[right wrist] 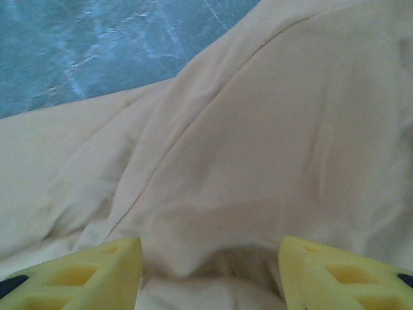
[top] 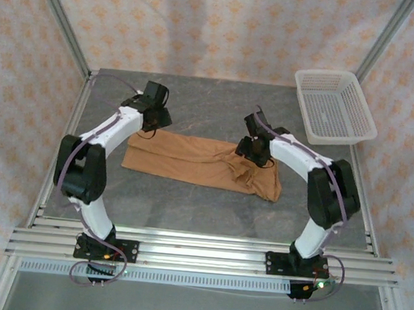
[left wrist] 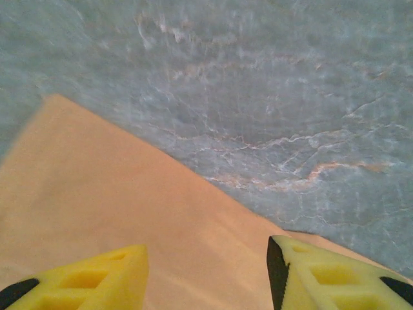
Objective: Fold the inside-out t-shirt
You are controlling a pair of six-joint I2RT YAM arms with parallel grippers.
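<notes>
The inside-out t-shirt [top: 192,161] lies as a long caramel strip across the middle of the table, flat at its left end and bunched at its right end. My left gripper [top: 150,127] hovers over the strip's far left corner. In the left wrist view it [left wrist: 206,274] stands open, with smooth fabric [left wrist: 97,194] below and nothing pinched between the yellow fingers [left wrist: 90,278]. My right gripper [top: 254,158] is over the bunched right end. In the right wrist view it [right wrist: 210,274] is open too, above creased cloth [right wrist: 258,129] with a small raised fold between the fingers.
A white mesh basket [top: 334,107] stands at the back right corner. The grey marbled table [top: 218,105] has bare room behind and in front of the shirt. Metal frame posts and patterned walls enclose the sides.
</notes>
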